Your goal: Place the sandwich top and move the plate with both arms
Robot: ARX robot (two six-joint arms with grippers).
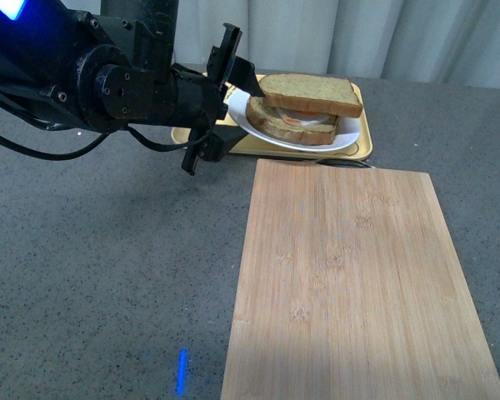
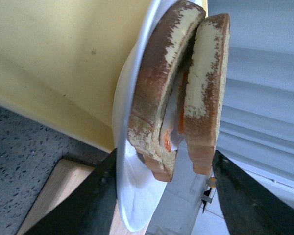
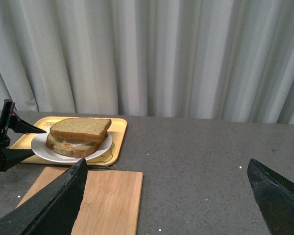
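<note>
My left gripper (image 1: 243, 104) straddles the plate (image 1: 333, 143) rim wide open, holding nothing, so I should close slowly, keeping the sandwich top (image 1: 312, 93) level.

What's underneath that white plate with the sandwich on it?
A yellow tray lies beneath the plate, its edges showing around it. The tray's middle is covered, and whether the plate touches it cannot be told.

Far back on the grey table (image 1: 108, 275): yellow tray (image 1: 250, 148) beneath the white plate (image 1: 342, 140), sandwich top (image 1: 312, 92) capping the lower slice (image 1: 275, 123). Left gripper (image 1: 243, 112) spread about the plate's left rim. Nearer, to the right: bamboo board (image 1: 350, 283).
</note>
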